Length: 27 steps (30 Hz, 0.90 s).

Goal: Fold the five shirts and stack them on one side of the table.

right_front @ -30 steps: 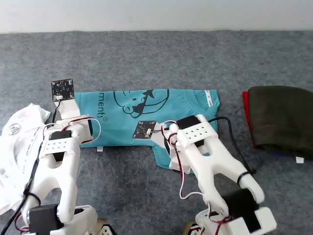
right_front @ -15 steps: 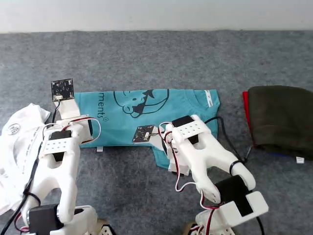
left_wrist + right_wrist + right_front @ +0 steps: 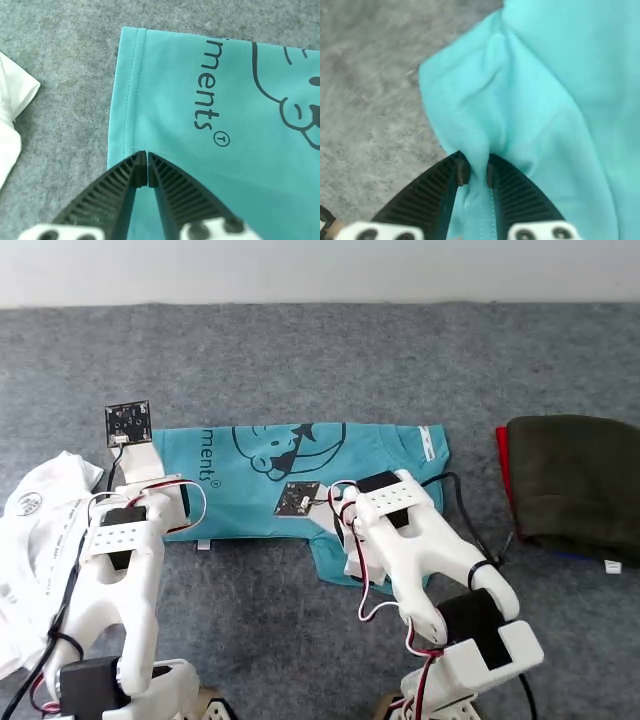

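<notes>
Our left tool is pressed together on the hem corner of the teal shirt. The shirt lies lengthwise, left to right, on the surface, just beyond both tools. Our right tool pinches a bunched sleeve fold.

Robot lab test bench, by the look of the rig. A flat grey felt-like table cover lies under the teal printed cotton shirt, with a plain white wall strip behind it. One white plastic jointed arm stands at the shirt's hem end and a second such arm at its sleeve — both with loose red, black and white wires. A small black square circuit board sits by the hem.
</notes>
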{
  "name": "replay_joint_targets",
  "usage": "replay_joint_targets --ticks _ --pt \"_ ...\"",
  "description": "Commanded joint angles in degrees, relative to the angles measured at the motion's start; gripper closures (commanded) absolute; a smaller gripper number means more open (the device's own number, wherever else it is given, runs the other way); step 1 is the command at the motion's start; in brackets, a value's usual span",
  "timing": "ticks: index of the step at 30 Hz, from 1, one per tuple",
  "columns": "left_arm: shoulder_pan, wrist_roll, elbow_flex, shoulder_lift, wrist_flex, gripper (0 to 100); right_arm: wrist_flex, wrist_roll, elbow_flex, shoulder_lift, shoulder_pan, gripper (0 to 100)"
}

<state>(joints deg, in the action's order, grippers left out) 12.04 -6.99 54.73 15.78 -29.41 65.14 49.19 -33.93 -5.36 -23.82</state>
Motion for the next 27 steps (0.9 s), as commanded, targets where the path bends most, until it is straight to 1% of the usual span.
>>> replay_joint_targets --ticks 1,6,8,9,12,20,23,27 --pt "-0.1 -0.1 -0.6 0.4 -0.4 99 -0.5 -1.4 0.1 -2.3 0.0 95.2" --pt "-0.1 -0.1 -0.6 0.4 -0.4 99 -0.4 -1.4 0.2 -2.1 0.0 95.6" --pt "-0.1 -0.1 -0.6 0.4 -0.4 99 -0.2 -1.4 0.2 -2.1 0.1 99.0" --pt "0.0 -0.1 -0.6 0.4 -0.4 99 -0.1 -1.4 0.2 -2.1 0.1 99.1" --pt "-0.1 -0.1 -0.6 0.4 -0.4 99 2.4 -1.6 2.5 -2.1 0.2 99.1" --pt "-0.1 -0.1 -0.6 0.4 -0.4 99 18.5 -1.6 23.4 -2.8 6.6 99.1" --pt "-0.1 -0.1 -0.7 0.4 -0.3 99 21.6 -1.4 30.1 -4.5 6.5 99.1" --pt "-0.1 -0.1 -0.7 0.4 -0.3 99 25.8 -1.4 41.4 -12.2 5.3 99.1"
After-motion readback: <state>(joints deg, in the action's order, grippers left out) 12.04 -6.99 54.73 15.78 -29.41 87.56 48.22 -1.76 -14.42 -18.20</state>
